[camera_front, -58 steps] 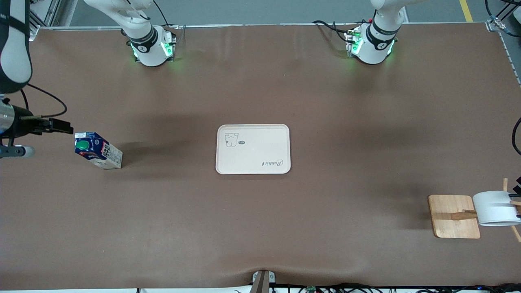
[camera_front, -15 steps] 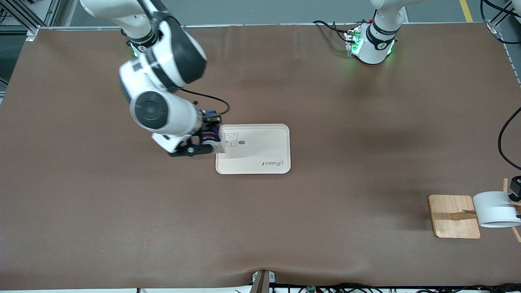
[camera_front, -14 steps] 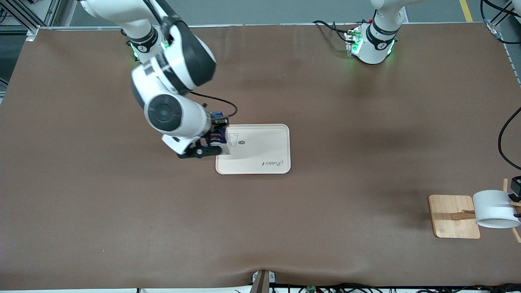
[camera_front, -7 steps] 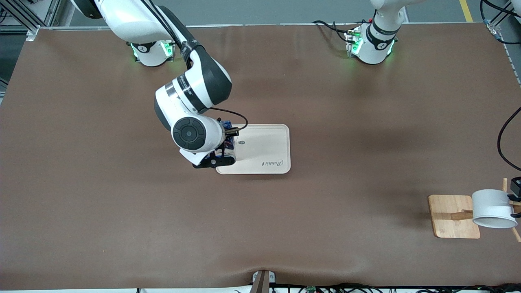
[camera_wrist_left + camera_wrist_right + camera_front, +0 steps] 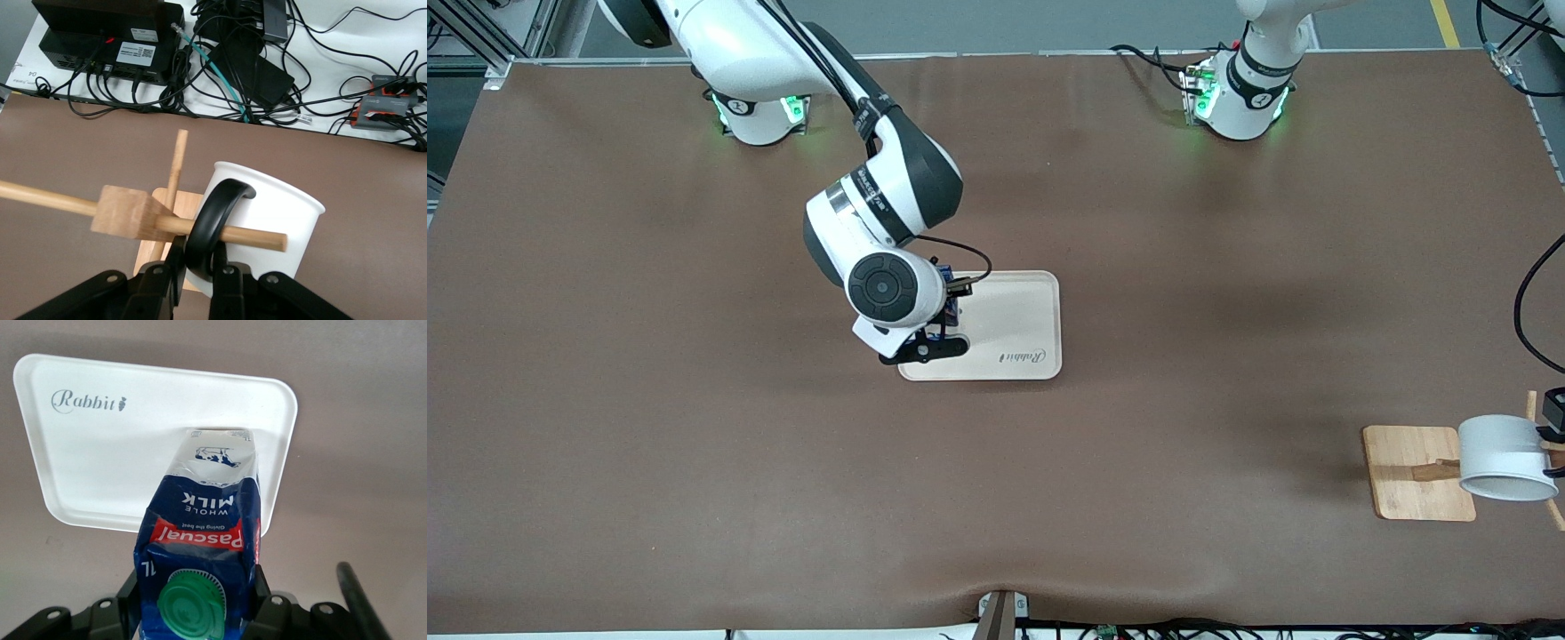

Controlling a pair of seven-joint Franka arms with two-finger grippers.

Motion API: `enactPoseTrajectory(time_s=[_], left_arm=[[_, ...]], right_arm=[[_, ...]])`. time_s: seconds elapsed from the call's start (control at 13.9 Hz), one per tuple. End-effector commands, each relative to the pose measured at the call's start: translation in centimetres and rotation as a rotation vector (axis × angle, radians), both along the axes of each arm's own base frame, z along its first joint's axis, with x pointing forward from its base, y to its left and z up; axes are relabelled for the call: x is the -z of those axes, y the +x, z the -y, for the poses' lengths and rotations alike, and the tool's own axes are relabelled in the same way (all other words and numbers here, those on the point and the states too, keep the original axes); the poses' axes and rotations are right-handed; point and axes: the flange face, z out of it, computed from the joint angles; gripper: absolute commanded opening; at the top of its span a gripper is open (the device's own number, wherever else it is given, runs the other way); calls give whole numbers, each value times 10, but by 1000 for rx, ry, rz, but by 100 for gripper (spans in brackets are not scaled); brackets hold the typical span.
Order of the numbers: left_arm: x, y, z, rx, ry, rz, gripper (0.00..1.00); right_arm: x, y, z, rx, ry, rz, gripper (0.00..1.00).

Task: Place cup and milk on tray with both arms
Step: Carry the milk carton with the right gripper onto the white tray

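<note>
Brown matte table (image 5: 694, 498), wide bare room on all sides of the tray (image 5: 1023, 307), which lay flat near the table's centre; tray cream, smooth, rectangular w/ rounded corners and a low rim, "Rabbit" script near its edge nearer the front camera. Right gripper (image 5: 925, 342) hung over the tray's end toward the right arm's end of the table, by the corner nearer the front camera; its fingers (image 5: 267, 603) were clamped on the milk (image 5: 200, 547), one on each side of the carton's upper part. Carton: gable-top, dark blue, glossy, round green ribbed cap, red label band, pale lower part; in the right wrist view its base pointed down at the tray's surface, and contact w/ the tray could not be judged. Most of the tray's surface toward the left arm's end showed bare. Left gripper (image 5: 199, 267) sat at the table's edge at the left arm's end, fingers pinched together on the black loop handle of the cup (image 5: 1505, 455). Cup: white, smooth, cylindrical, tilted, beside a wooden board (image 5: 1414, 471). Board light wood, rounded corners; round wooden sticks (image 5: 53, 199) and a wood block (image 5: 130, 213) lay close against the cup's handle.
</note>
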Motion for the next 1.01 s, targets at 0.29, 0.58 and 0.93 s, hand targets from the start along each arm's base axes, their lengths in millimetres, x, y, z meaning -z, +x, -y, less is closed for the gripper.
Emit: enactPoseTrajectory(time_s=[0.29, 0.58, 0.93], left_arm=[[-28, -5, 9, 15, -17, 26, 17], [-44, -4, 11, 18, -37, -1, 17], [-46, -4, 17, 4, -92, 3, 17]], right_arm=[[9, 0, 16, 16, -45, -30, 23], [15, -3, 18, 21, -56, -41, 100], [-8, 2, 19, 22, -33, -6, 100]])
